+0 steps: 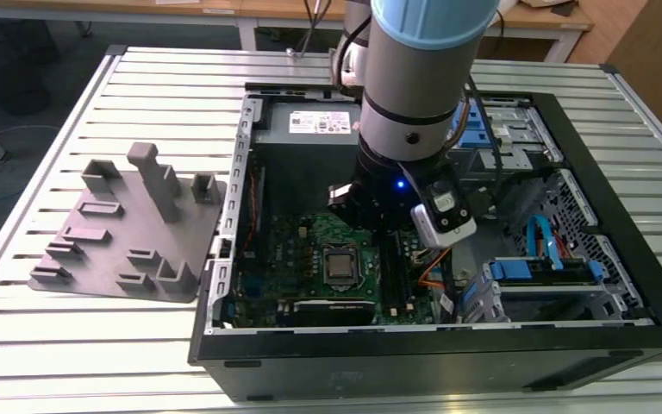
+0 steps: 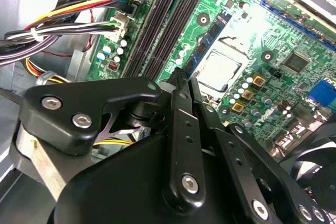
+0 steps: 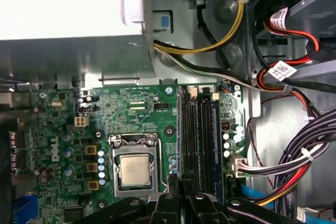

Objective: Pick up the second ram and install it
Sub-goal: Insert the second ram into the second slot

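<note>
The gripper (image 3: 176, 186) hangs over the motherboard (image 3: 134, 114), its fingers pressed together on the thin edge of a ram module. The second ram (image 3: 206, 129) seems to stand on edge in the fingers, on the processor side of the memory slots (image 3: 187, 135), its long axis along them.

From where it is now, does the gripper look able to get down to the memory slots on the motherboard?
Probably yes. The gripper hangs inside the open computer case, right above the memory slots. No cable crosses them: the wire bundle lies off to one side, the processor socket to the other.
</note>
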Motion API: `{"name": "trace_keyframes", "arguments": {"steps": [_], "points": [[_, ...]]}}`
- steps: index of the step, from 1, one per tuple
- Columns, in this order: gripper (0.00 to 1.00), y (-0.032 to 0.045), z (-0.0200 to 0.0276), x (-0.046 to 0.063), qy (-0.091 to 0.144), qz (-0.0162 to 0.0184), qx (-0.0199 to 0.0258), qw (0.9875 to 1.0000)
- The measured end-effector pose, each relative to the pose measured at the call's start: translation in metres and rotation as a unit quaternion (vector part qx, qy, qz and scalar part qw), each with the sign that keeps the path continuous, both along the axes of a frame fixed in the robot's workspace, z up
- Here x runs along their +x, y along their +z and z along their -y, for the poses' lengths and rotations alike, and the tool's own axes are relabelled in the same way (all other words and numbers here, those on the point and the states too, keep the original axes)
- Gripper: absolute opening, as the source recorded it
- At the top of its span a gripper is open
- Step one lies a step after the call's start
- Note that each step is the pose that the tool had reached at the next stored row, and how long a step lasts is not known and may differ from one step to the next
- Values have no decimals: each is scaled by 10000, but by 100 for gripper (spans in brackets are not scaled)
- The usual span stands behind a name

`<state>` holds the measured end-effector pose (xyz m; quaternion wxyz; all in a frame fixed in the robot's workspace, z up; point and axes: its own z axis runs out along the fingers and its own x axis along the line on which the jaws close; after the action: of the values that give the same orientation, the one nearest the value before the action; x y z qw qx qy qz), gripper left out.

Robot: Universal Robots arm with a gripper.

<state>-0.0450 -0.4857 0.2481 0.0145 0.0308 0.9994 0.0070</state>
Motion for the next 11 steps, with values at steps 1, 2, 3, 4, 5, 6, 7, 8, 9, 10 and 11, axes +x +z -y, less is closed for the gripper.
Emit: {"name": "trace_keyframes", "arguments": {"steps": [1,2,3,4,5,6,7,8,9,10,11], "points": [[11,-8,0,10,0,0,0,10000],[11,-15,0,18,0,0,-1,10000],[11,-26,0,26,0,0,0,10000],[11,-36,0,32,0,0,0,10000],[11,-46,0,38,0,0,0,10000],[11,-57,0,43,0,0,0,10000],[11,-69,0,48,0,0,0,10000],[11,-79,0,52,0,0,0,10000],[11,-89,0,54,0,0,0,10000],[11,-100,0,55,-1,0,0,10000],[11,-109,0,57,0,0,0,10000]]}}
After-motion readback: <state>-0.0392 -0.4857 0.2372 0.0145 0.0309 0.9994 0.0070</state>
